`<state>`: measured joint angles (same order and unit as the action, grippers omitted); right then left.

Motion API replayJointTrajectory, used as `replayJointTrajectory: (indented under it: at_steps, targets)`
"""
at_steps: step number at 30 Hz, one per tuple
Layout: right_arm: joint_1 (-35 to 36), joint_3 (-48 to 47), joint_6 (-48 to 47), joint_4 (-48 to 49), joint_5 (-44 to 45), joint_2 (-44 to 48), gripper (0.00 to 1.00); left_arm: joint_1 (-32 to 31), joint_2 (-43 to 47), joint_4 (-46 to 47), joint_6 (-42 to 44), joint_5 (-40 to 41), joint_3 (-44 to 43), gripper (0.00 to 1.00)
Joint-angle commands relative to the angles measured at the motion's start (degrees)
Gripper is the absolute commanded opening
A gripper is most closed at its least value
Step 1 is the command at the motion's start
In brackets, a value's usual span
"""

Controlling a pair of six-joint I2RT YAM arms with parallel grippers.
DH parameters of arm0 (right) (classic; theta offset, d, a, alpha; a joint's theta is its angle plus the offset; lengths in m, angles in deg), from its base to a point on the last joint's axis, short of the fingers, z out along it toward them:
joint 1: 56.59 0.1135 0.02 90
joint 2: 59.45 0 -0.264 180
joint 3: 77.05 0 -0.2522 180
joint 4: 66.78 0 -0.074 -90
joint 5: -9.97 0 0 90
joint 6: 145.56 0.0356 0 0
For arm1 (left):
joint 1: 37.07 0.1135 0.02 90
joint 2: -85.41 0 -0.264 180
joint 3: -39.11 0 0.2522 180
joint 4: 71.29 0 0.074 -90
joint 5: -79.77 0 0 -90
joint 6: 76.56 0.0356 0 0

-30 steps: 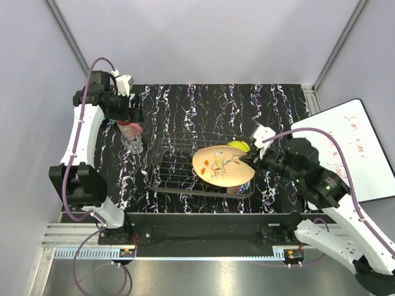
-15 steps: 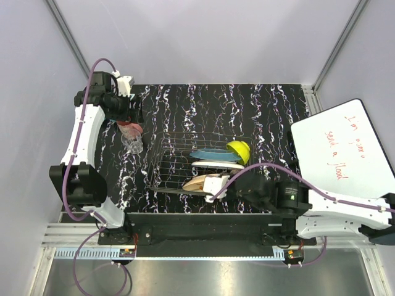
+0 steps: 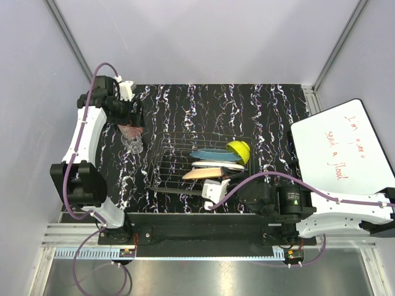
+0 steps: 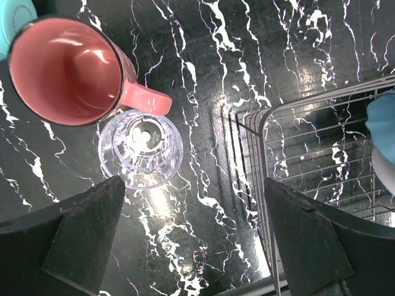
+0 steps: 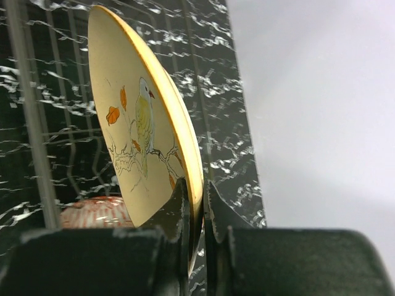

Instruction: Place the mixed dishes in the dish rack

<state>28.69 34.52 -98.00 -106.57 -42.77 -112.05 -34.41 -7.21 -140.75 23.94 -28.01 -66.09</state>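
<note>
My right gripper (image 5: 196,203) is shut on the rim of the tan floral plate (image 5: 142,129), which stands on edge with its bird picture facing left. From above, the tan plate (image 3: 202,174) is in the front part of the dish rack (image 3: 166,163), in front of the white plate (image 3: 217,164), the teal plate (image 3: 213,154) and the yellow-green bowl (image 3: 239,150). The red patterned bowl (image 5: 92,213) shows low behind the tan plate. My left gripper (image 4: 197,246) hangs open over the table, near the pink mug (image 4: 62,71) and the small clear glass (image 4: 141,153), touching neither.
The rack's left wire wall (image 4: 265,166) runs just inside my left gripper's right finger (image 4: 321,240). A teal object (image 4: 15,18) shows at the corner beyond the mug. A whiteboard (image 3: 342,154) lies at the table's right edge.
The right arm swung round to the near edge and turned the tan plate from face-up above the rack to on edge, low in the rack's front. The left gripper shifted slightly.
</note>
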Motion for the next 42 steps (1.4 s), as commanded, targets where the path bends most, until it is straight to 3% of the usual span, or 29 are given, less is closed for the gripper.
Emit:
replayJointTrajectory:
  at_steps: [1, 7, 19, 42]
  targets:
    - [0.6, -1.1, -5.2, 11.9, 9.4, 1.4, 0.00, -0.2, 2.2, 2.3, 0.3, -0.2, 1.3, 0.99]
    - [0.6, 0.7, -2.1, 10.8, 10.0, 1.6, 0.00, -0.1, 2.4, 2.4, 0.7, -0.1, 1.3, 0.99]
    - [3.3, -0.2, 10.4, -2.1, 7.9, 2.6, 0.00, -0.2, 2.8, 3.6, 0.8, -0.1, 3.8, 0.99]
    - [3.5, 9.5, 17.5, -2.0, 3.1, 2.7, 0.00, -0.1, 2.5, 4.6, 0.7, -1.4, 5.7, 0.99]
